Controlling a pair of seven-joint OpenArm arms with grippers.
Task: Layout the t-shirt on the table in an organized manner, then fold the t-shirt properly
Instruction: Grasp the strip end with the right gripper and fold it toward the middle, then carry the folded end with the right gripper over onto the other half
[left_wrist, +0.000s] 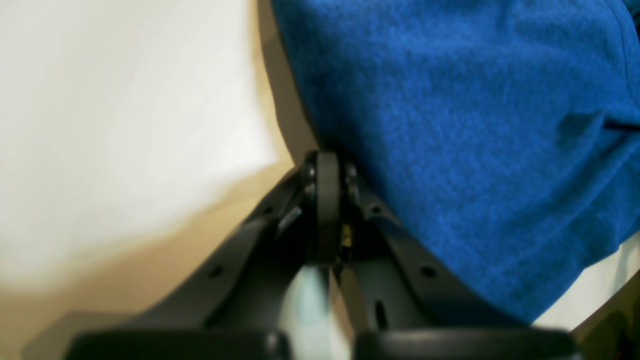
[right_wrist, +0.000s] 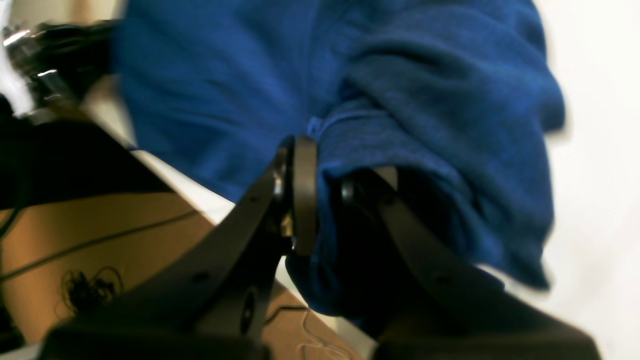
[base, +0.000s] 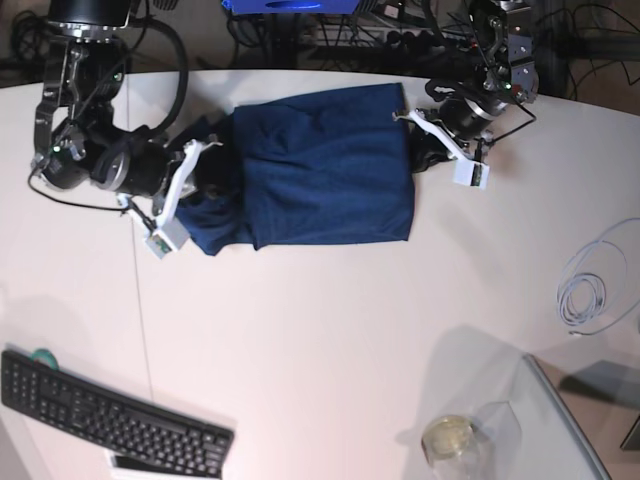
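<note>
The dark blue t-shirt (base: 320, 170) lies mostly flat on the white table (base: 320, 340) at the back middle, with its left end bunched. My right gripper (base: 203, 172) is at that bunched left end. In the right wrist view it (right_wrist: 325, 175) is shut on a fold of the t-shirt (right_wrist: 400, 100), with cloth between the fingers. My left gripper (base: 415, 132) is at the shirt's right edge. In the left wrist view its (left_wrist: 330, 165) jaws are together at the edge of the t-shirt (left_wrist: 475, 125), and cloth drapes over one finger.
A black keyboard (base: 110, 415) lies at the front left. A coiled white cable (base: 590, 290) lies at the right. A glass panel (base: 570, 430) and a small glass jar (base: 450, 438) are at the front right. Cables and gear line the far table edge.
</note>
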